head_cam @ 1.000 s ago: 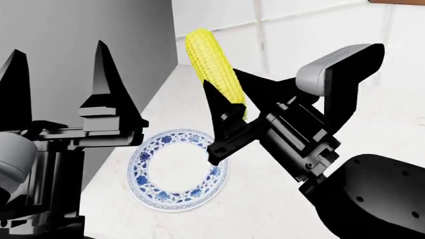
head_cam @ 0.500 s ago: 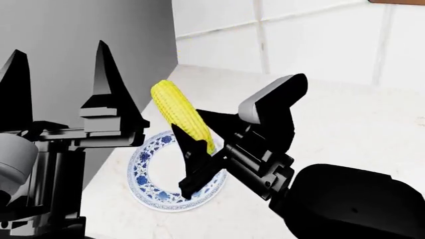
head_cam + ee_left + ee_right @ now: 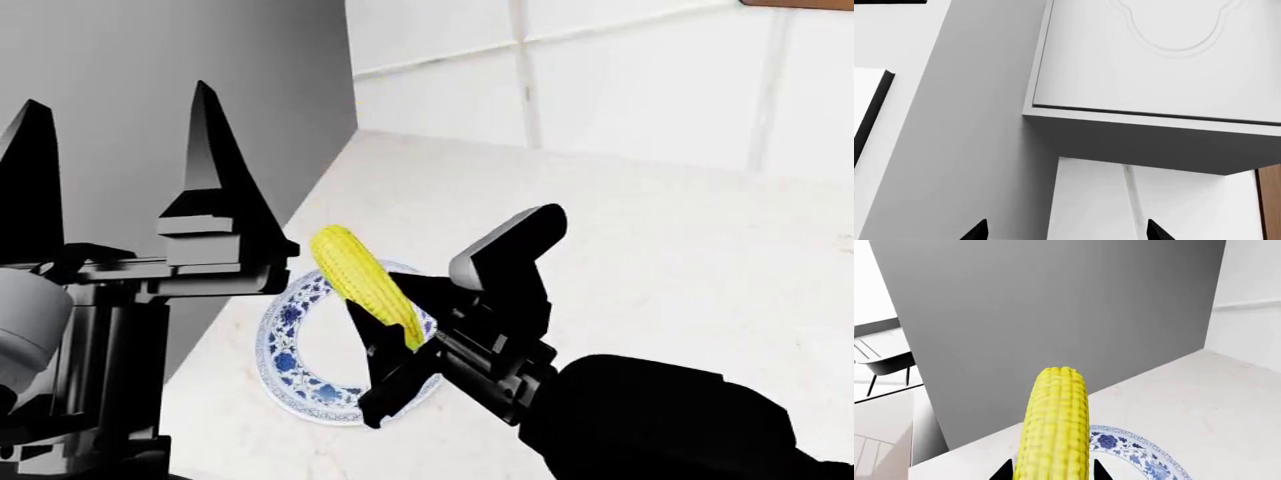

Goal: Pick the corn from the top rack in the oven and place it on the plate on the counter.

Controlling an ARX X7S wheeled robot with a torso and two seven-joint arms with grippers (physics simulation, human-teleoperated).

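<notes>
The counter (image 3: 694, 250) is a smooth white slab with faint grey marks in it, and it runs back to a wall of big white tiles (image 3: 641, 80) with thin lines between them. A tall flat grey panel (image 3: 160, 70) stands along the counter's left side. The plate (image 3: 296, 345), white with blue flowers around its rim, sits on the counter near that grey panel. The right gripper (image 3: 400, 340) is closed on the corn (image 3: 363, 280), with one black finger on each side of the cob. The corn is bright yellow and tilts up and to the left, just above the plate. I cannot tell if it touches the plate. In the right wrist view the corn (image 3: 1054, 430) sticks out in front of the camera, with the plate (image 3: 1141, 452) below it on the counter (image 3: 1201, 400) and the grey panel (image 3: 1047, 315) behind. The left gripper (image 3: 114, 190) is up at the left side, with its two pointed black fingers standing wide apart and nothing between them. The left wrist view looks up at a white cabinet door (image 3: 1167, 55) with a curvy line on it, a grey wall (image 3: 961, 140) beside it, and white tiles (image 3: 1147, 205) under it.
</notes>
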